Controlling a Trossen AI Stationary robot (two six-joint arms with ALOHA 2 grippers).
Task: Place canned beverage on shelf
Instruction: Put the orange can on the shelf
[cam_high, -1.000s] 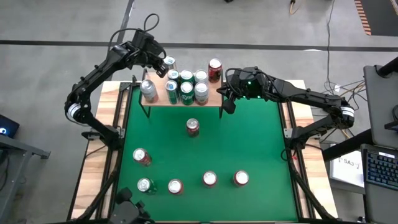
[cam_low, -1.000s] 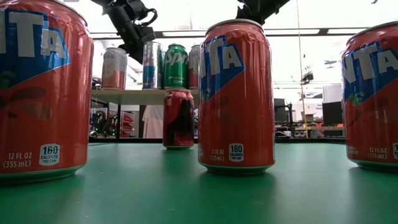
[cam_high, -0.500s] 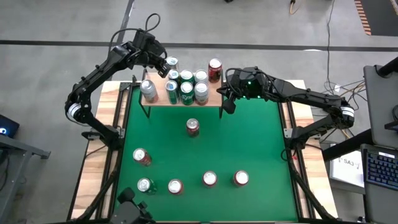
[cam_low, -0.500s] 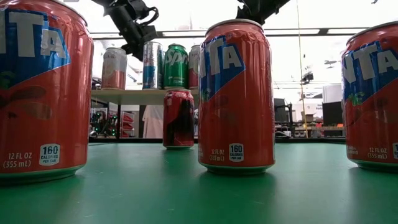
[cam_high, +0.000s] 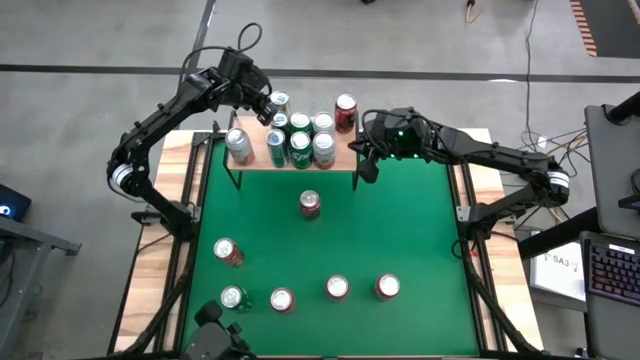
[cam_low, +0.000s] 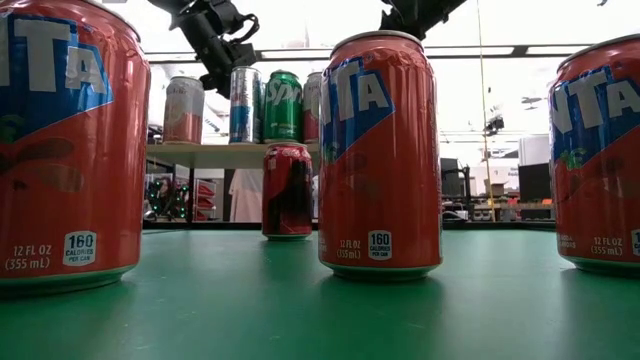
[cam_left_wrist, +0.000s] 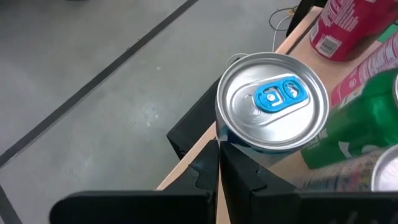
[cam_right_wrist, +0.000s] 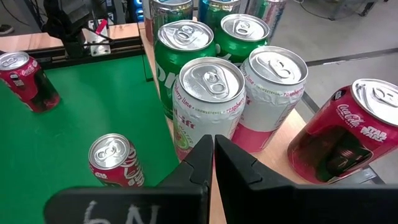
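Up at the far end of the green table top (cam_high: 400, 230) we found the shelf (cam_high: 345, 156), a small light-wood board on thin black legs, already crowded with upright cans, green ones and pale pink-and-white ones packed together and a dark red cola can (cam_high: 346, 111) standing at its far right corner. We saw the left gripper (cam_high: 268, 106) poised over the shelf's far left corner, fingers pressed fully together and holding nothing; in its wrist view the fingertips sat right at the side of a silver-topped can with a blue pull tab (cam_left_wrist: 272, 101), which stood on the board's edge beside a green can (cam_left_wrist: 351, 127), though we couldn't tell whether the tips actually touched it. We saw the right gripper (cam_high: 367, 168) hanging just off the shelf's right end above the green surface, its fingers likewise shut tight on nothing, with a white raspberry-lime can (cam_right_wrist: 208, 99) just ahead of its tips. One red cola can (cam_high: 310, 205) stood alone on the table just in front of the shelf, and five more cans waited along the near edge, three of them red Fanta ones filling the low view (cam_low: 380, 150).
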